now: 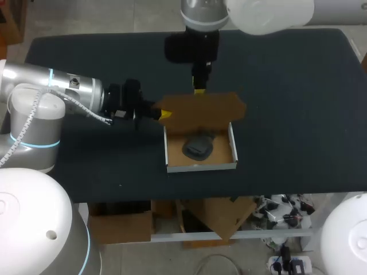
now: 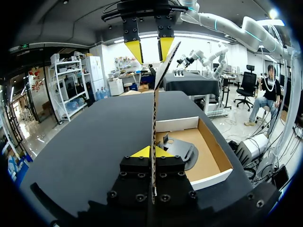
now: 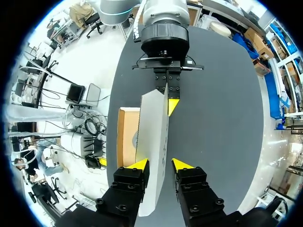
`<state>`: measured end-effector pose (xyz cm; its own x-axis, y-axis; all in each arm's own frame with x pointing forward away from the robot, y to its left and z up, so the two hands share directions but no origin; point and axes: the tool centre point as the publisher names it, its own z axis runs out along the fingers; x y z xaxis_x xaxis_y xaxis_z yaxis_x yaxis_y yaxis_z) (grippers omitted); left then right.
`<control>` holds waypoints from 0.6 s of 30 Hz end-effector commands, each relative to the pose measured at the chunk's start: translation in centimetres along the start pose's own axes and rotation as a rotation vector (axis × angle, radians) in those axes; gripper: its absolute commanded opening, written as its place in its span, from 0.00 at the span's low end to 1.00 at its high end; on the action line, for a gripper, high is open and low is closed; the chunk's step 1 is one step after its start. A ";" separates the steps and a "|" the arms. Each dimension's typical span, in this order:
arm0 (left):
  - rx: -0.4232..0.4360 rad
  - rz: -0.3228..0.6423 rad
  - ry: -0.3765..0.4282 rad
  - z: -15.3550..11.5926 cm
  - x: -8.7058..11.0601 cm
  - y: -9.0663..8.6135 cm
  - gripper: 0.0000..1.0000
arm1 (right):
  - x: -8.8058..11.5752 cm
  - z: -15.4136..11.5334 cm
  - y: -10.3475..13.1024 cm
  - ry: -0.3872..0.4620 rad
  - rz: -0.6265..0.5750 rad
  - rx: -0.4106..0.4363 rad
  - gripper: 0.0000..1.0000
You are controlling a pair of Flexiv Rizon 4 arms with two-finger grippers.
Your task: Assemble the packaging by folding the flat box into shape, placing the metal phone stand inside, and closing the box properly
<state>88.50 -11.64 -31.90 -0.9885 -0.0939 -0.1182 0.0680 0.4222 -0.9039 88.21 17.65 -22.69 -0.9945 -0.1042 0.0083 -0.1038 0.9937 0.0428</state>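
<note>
Cardboard box (image 1: 200,167) sits mid-way on the desk (image 1: 298,86), metal phone stand (image 1: 198,147) inside, its lid (image 1: 200,109) upright at 12 o'clock. Left pincer (image 1: 165,114) clamps the lid's 9 o'clock end; right pincer (image 1: 199,90) straddles it, unclosed. Uneven pushing could buckle the lid or drag the box.

phone stand (image 2: 182,151) half hidden behind upright lid (image 2: 165,60); box (image 3: 125,137) interior mostly screened by lid in right wrist view
</note>
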 end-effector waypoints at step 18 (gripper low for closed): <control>0.000 0.000 0.002 0.2 0.0 0.2 0.00 | 0.4 0.7 0.1 0.060 0.001 0.016 0.34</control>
<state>88.49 -11.64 -31.91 -0.9885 -0.0939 -0.1184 0.0682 0.4223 -0.9039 87.83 17.54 -23.33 -0.9926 -0.1039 0.0633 -0.1021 0.9943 0.0313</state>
